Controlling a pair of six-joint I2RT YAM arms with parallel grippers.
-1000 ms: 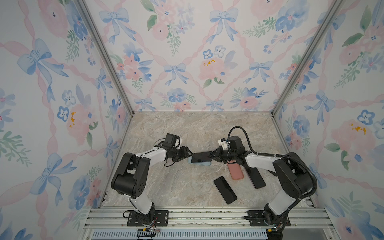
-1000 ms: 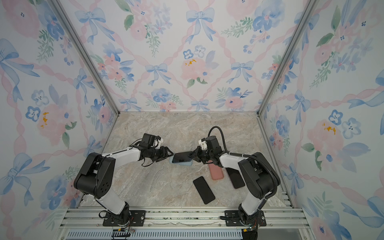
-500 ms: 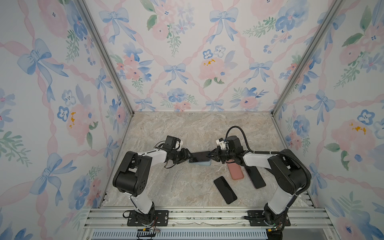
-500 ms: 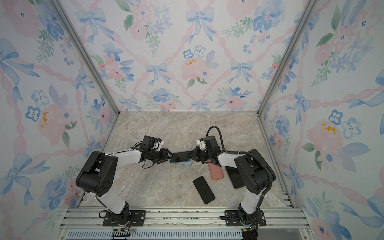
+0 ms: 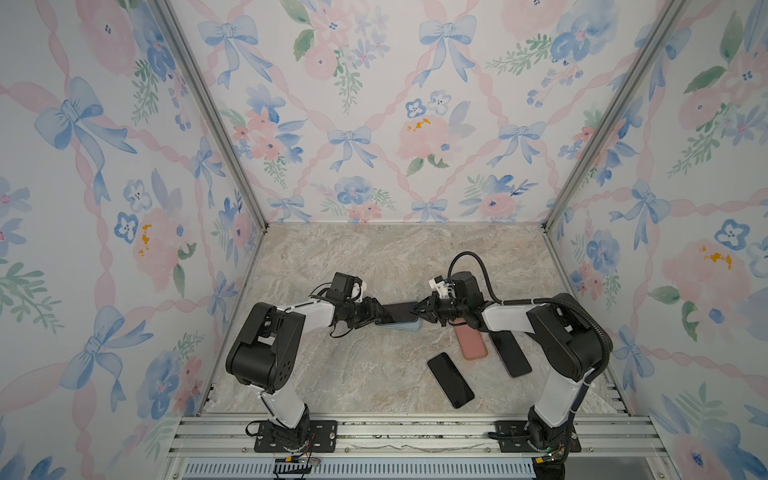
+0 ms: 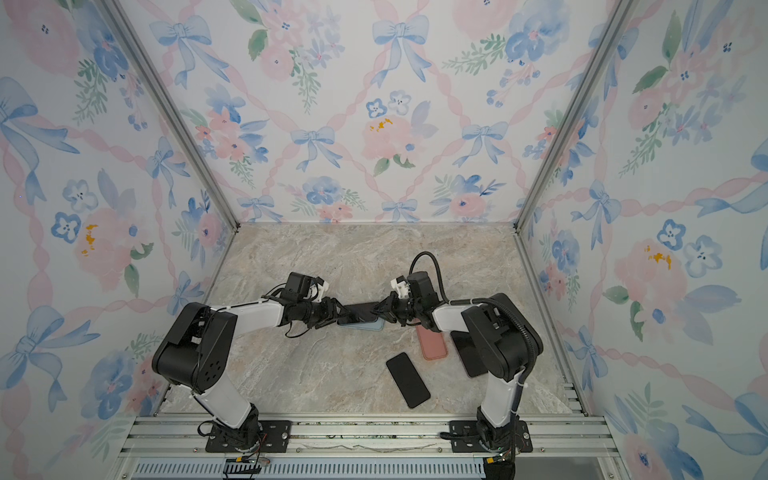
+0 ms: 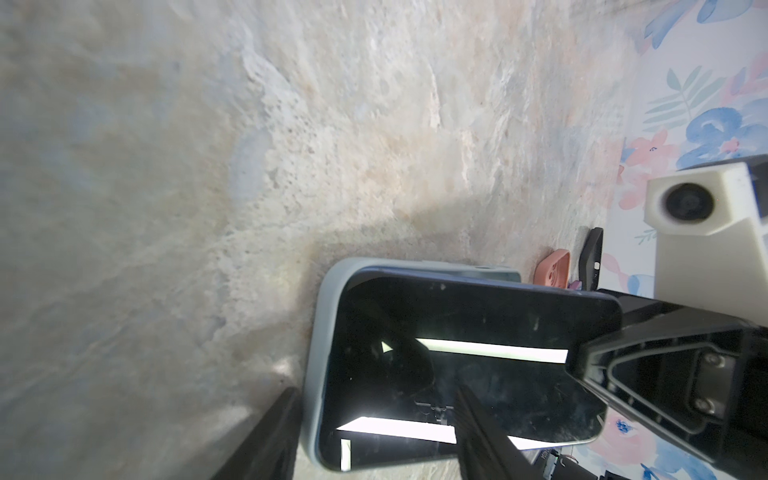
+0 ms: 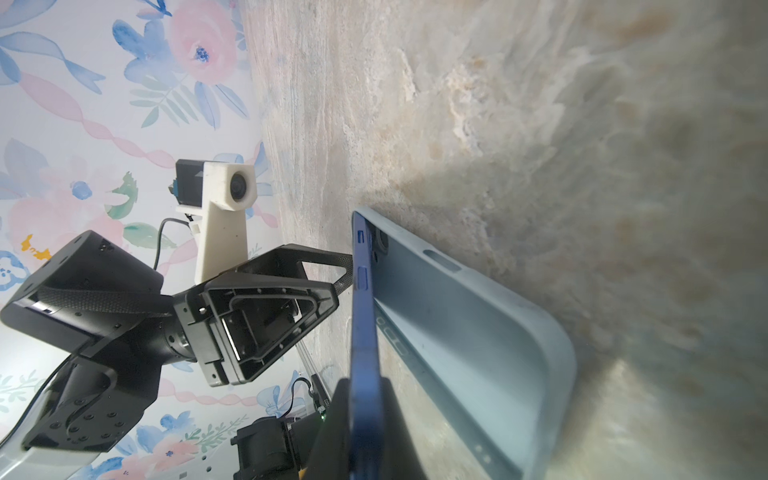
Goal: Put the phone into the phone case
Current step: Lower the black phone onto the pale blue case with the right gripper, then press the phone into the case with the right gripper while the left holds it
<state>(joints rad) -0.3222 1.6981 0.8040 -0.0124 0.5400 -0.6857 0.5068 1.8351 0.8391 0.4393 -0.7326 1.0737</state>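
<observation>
A dark blue phone [image 5: 397, 312] hangs tilted over a light blue phone case [image 5: 405, 325] that lies open side up on the marble table, as seen in both top views. My right gripper [image 5: 417, 309] is shut on the phone's right end; in the right wrist view the phone [image 8: 363, 311] stands edge-on above the case [image 8: 457, 324], its far end down in the case. My left gripper [image 5: 376, 311] is open at the left end. In the left wrist view one finger [image 7: 266, 432] is outside the case [image 7: 322, 332] and the other lies over the phone's screen [image 7: 457, 332].
A pink case [image 5: 471, 343], a black phone [image 5: 451, 380] and another dark phone [image 5: 509, 353] lie at the front right, near my right arm. Flowered walls close the table on three sides. A metal rail [image 5: 374, 432] runs along the front.
My left gripper has moved right up to the left end of the phone and case, and its jaws have narrowed a little. My right gripper keeps its hold on the phone.
</observation>
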